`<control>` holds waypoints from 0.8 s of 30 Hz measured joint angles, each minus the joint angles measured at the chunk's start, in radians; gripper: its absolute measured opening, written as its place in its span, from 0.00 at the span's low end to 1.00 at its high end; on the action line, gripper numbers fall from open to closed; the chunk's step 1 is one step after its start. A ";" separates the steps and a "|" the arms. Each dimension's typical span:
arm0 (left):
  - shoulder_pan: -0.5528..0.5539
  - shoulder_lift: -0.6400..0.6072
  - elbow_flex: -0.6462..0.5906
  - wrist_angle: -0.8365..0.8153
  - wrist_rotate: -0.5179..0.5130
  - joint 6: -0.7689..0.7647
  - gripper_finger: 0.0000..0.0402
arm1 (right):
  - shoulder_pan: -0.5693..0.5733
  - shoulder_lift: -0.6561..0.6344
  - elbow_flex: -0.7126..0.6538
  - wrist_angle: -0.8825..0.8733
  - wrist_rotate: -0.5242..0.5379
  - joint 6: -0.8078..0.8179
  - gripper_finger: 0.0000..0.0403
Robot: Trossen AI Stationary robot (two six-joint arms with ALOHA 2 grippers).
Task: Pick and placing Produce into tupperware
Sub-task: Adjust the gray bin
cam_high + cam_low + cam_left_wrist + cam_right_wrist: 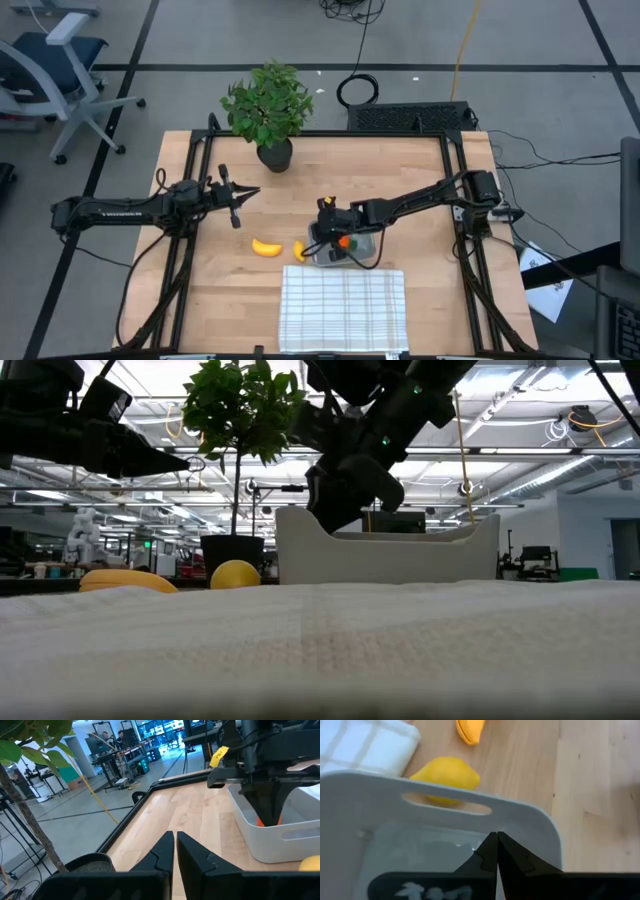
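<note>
Right end effector over the tupperware, two produce pieces out on the bench

Bench [420, 290]; checked cloth [342, 308] at its front edge; behind it, tupperware [335, 252] holding the carrot [344, 241], right end effector [327, 238] pinched shut above it, grasping nothing. Left end effector [240, 205] closed and empty, near the plant [267, 108]. Banana [265, 247] and lemon [299, 250] lie beside the tupperware.

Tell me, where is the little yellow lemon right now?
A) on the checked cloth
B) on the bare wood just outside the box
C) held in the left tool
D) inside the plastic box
B: the lemon lies on the wooden table right beside the box, outside its wall, near the banana.
</note>
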 joint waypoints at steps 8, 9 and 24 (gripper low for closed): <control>0.000 0.000 0.000 0.000 0.000 0.000 0.06 | -0.034 0.001 0.000 0.029 0.003 0.010 0.00; 0.000 0.000 0.000 0.000 0.000 0.000 0.06 | -0.038 0.001 0.000 0.031 0.003 0.010 0.00; 0.000 0.000 0.000 0.000 0.000 -0.003 0.06 | -0.058 0.001 0.000 0.031 0.005 0.022 0.00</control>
